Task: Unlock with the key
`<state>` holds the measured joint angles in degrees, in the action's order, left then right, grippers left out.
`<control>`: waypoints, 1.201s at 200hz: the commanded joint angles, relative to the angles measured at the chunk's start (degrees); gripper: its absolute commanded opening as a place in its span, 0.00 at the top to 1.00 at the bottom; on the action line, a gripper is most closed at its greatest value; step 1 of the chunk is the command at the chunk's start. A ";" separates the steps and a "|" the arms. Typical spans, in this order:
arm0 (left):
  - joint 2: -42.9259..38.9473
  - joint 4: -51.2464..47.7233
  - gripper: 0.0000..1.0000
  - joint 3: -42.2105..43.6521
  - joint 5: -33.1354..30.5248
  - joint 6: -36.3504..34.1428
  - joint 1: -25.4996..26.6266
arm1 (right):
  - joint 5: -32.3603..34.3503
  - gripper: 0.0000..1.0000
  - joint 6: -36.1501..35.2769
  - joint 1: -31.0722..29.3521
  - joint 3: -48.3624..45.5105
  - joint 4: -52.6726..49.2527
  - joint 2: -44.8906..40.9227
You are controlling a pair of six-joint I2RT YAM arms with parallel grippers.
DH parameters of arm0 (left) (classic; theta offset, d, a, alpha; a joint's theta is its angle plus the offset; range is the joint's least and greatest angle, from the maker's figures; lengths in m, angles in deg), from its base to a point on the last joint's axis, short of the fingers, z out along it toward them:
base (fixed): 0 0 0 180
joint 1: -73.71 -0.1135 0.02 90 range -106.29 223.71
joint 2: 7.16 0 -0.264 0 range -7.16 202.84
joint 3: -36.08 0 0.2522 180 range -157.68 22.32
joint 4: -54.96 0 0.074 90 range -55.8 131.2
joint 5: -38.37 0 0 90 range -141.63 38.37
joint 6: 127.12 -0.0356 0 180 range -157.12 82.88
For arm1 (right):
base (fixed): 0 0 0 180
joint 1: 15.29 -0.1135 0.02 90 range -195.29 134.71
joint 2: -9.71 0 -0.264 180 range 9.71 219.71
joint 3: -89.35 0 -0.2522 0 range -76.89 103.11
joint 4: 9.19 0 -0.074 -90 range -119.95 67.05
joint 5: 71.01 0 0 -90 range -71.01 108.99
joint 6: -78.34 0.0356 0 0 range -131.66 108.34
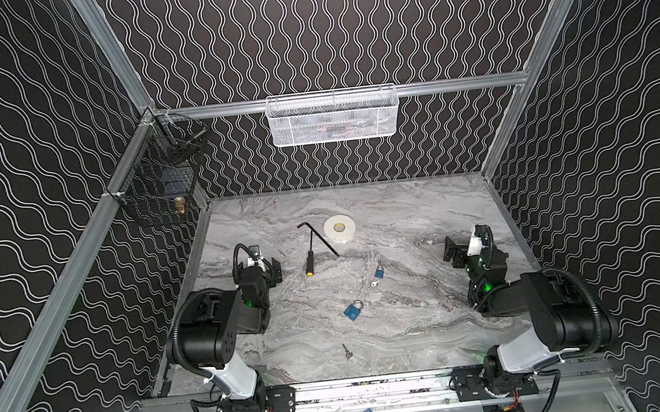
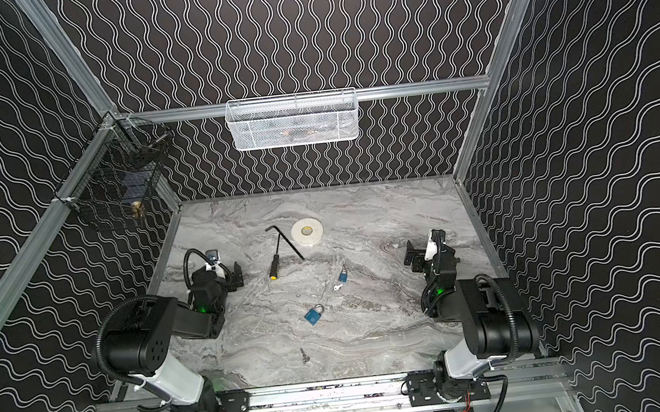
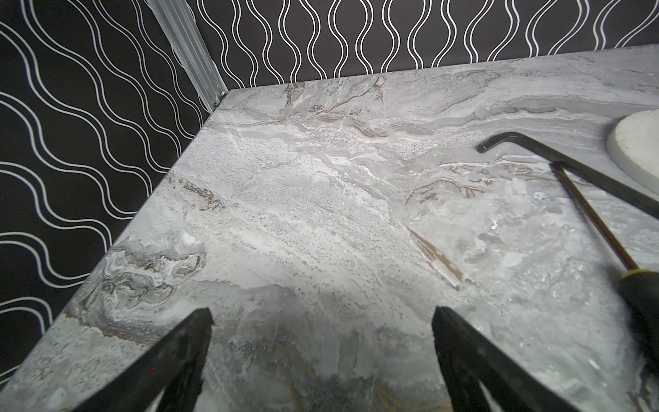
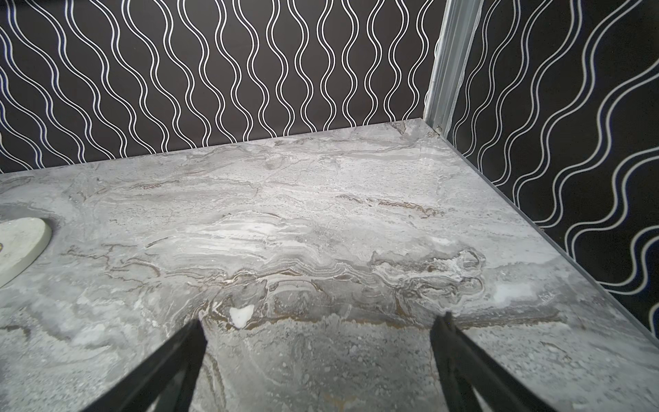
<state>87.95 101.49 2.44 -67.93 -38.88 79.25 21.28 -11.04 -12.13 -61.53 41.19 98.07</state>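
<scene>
**Facing the far wall while the key lies behind both arms**

The marbled table (image 1: 437,329) carries the key, padlocks and tools. The two arms sit folded at its sides. The left end effector (image 1: 275,269) and the right end effector (image 1: 451,253) both point towards the back wall, with jaws spread wide and nothing between them.

The large blue padlock (image 1: 353,310) lies flat near the middle of the table, between the arms and nearer the front than either end effector. A smaller blue padlock (image 1: 379,271) lies further back. A pale thing (image 1: 375,283) just beside it is too small to identify.

The key (image 1: 348,351) lies alone, well apart from the large padlock and close to the front edge. Its long axis runs roughly front to back with a slight tilt. It lies behind and inward of both end effectors, so either arm would probably have to pull back and turn in towards the centre. The left one looks somewhat nearer.

Both top views show the key and the padlocks. Neither wrist view shows them. The left wrist view shows only the tape roll (image 3: 638,149), hex key (image 3: 556,153) and screwdriver (image 3: 592,217). The right wrist view catches just the edge of the tape roll.
</scene>
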 commanded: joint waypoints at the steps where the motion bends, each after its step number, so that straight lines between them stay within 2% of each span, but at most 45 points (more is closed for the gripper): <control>1: -0.10 1.06 0.01 -0.08 -0.03 -0.27 -0.09 | -0.30 0.01 -0.71 0.07 -0.06 2.90 -0.18; 93: -1.63 0.64 0.01 0.21 -0.17 -0.13 -0.09 | 1.15 0.01 -0.20 -0.06 -0.63 3.88 -0.51; 145: -9.23 -4.04 0.01 1.06 0.42 -0.49 -0.09 | 3.14 0.01 0.56 -0.06 -1.16 1.65 -4.63; 170: -15.88 -8.71 0.01 1.22 -0.28 0.03 -0.09 | 3.66 0.01 1.83 0.05 0.71 -8.06 -10.04; 190: -21.91 -14.57 0.01 0.74 -1.78 3.69 -0.09 | 5.09 0.01 5.00 0.01 2.41 -14.99 -13.43; 215: -28.44 -19.61 0.01 0.09 0.26 7.67 -0.09 | 4.78 0.01 9.12 0.08 3.50 -20.53 -17.82; 240: -33.35 -30.80 0.01 -3.50 0.80 16.34 -0.18 | 0.81 0.01 12.82 0.22 4.72 -24.64 -22.19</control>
<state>58.14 81.56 1.83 -67.88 -31.82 79.23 25.30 -3.65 -12.09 -57.95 22.00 78.90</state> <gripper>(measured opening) 0.989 0.993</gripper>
